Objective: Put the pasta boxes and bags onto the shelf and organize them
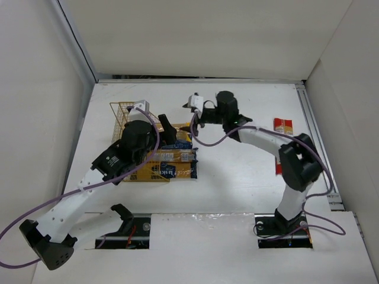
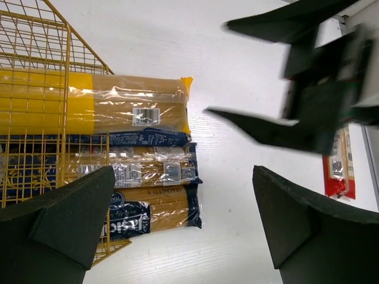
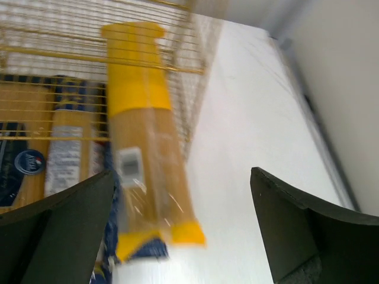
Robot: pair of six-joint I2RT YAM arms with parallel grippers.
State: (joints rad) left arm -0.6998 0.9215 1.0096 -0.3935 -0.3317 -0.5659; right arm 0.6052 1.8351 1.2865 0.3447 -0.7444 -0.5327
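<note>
**One pack left off the shelf, on the right arm's side**

Top view: the short red-orange pasta pack lies on the white counter, long axis near-to-far, well right of the gold wire-grid shelf and nearer the right arm. Left wrist: left jaws spread, empty. Right wrist: right jaws spread, empty, facing the shelved yellow plastic bag.

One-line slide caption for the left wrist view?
Open left gripper over pasta packs on the gold wire shelf; right gripper open alongside; red-orange pack apart.
</note>
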